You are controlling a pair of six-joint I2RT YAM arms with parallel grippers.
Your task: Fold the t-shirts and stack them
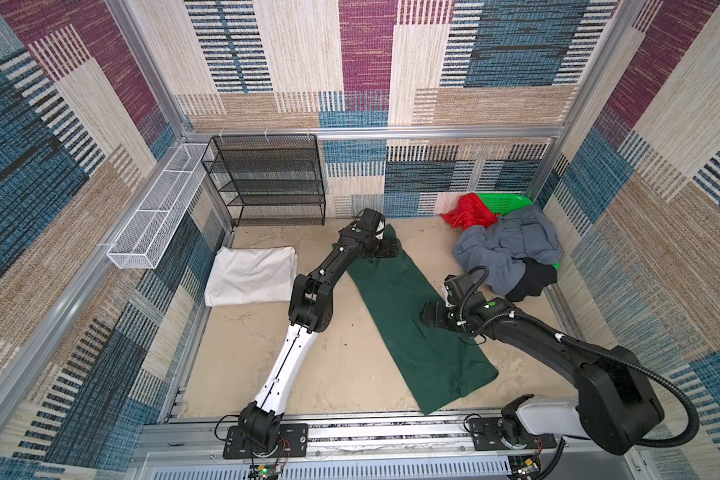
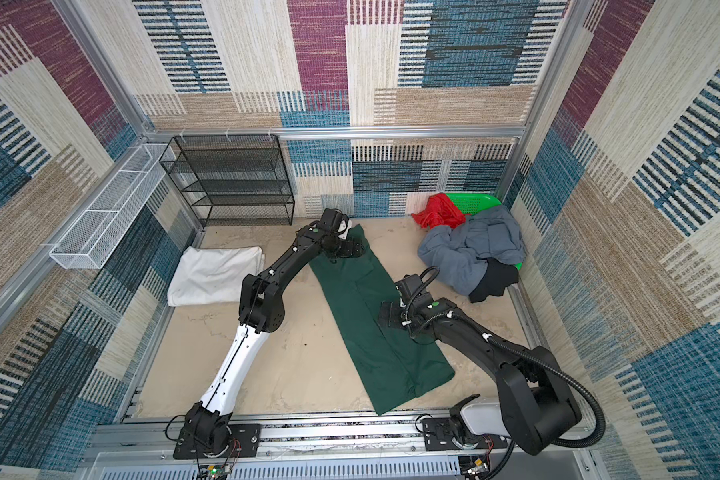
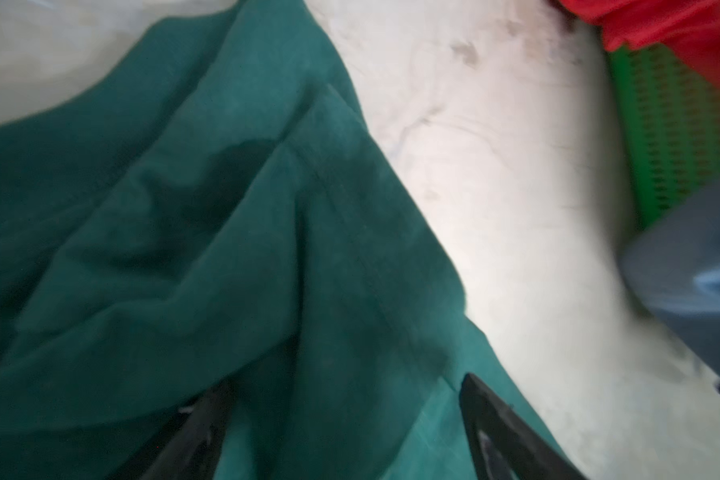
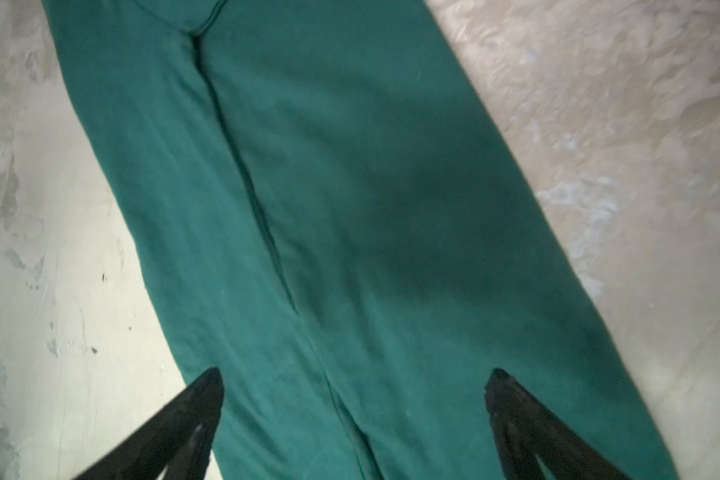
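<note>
Hovering: left gripper [image 3: 348,382] and right gripper [image 4: 356,372] both spread wide, grasping nothing | dark green t-shirt [image 1: 412,316] lies as a long folded strip across the table [image 1: 267,374] middle, under both | likely light, limp, unslippery; pinch the corners of one short end.

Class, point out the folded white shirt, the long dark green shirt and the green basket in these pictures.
white shirt [image 1: 250,274], in a top view, middle of its folded upper layer.
dark green shirt [image 1: 391,291], in a top view, middle of the flat cloth.
green basket [image 1: 510,203], in a top view, bare perforated back wall.
</note>
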